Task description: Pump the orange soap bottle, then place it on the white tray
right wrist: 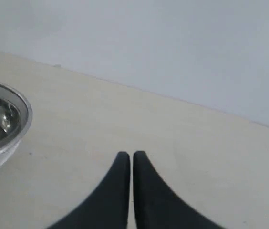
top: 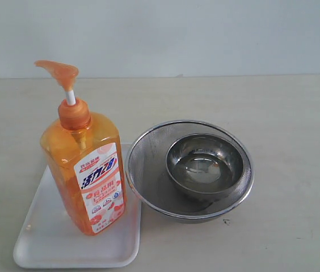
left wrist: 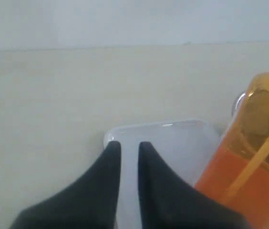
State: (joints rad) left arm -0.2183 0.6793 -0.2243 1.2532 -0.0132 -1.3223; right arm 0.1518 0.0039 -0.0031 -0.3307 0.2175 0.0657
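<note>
Orange soap bottle [top: 86,170] stands upright on the white tray [top: 46,243]. Just beside the tray, a steel mesh strainer [top: 148,164] holds a steel bowl [top: 205,164]. Left gripper [left wrist: 129,148] jaws nearly together, empty, above the tray; right gripper [right wrist: 130,156] jaws together, empty, over the worktop [top: 296,141].

Left tool [left wrist: 129,145] and right tool [right wrist: 131,155]: matte black, curved fingers tapering to rounded tips

The orange soap bottle [top: 83,164], at the left of the exterior view, carries a white label with large blue Chinese characters and smaller red print, all too blurred to read.
</note>
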